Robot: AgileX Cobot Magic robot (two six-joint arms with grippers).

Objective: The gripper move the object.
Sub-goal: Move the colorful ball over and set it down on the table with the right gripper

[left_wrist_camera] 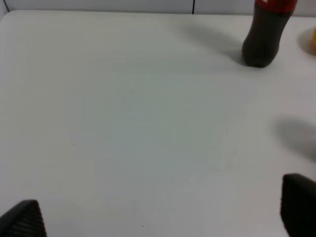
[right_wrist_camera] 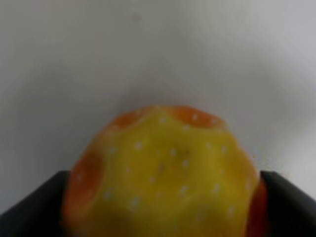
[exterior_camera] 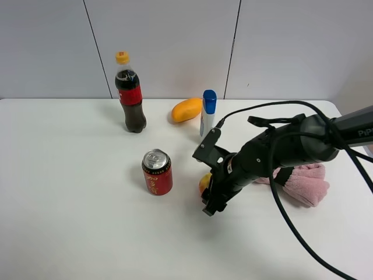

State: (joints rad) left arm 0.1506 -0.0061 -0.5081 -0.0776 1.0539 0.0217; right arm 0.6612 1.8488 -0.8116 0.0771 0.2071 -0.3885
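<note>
The small round ball, mottled yellow and orange, lies on the white table right of the red can. Only a sliver of it shows beside my right gripper in the high view. In the right wrist view the ball fills the gap between the two black fingers, which touch it on both sides. My right gripper is shut on it, low at the table. My left gripper is open and empty over bare table; it does not show in the high view.
A red can stands just left of the ball. A cola bottle, an orange mango and a white bottle with a blue cap stand behind. A pink towel lies under the right arm.
</note>
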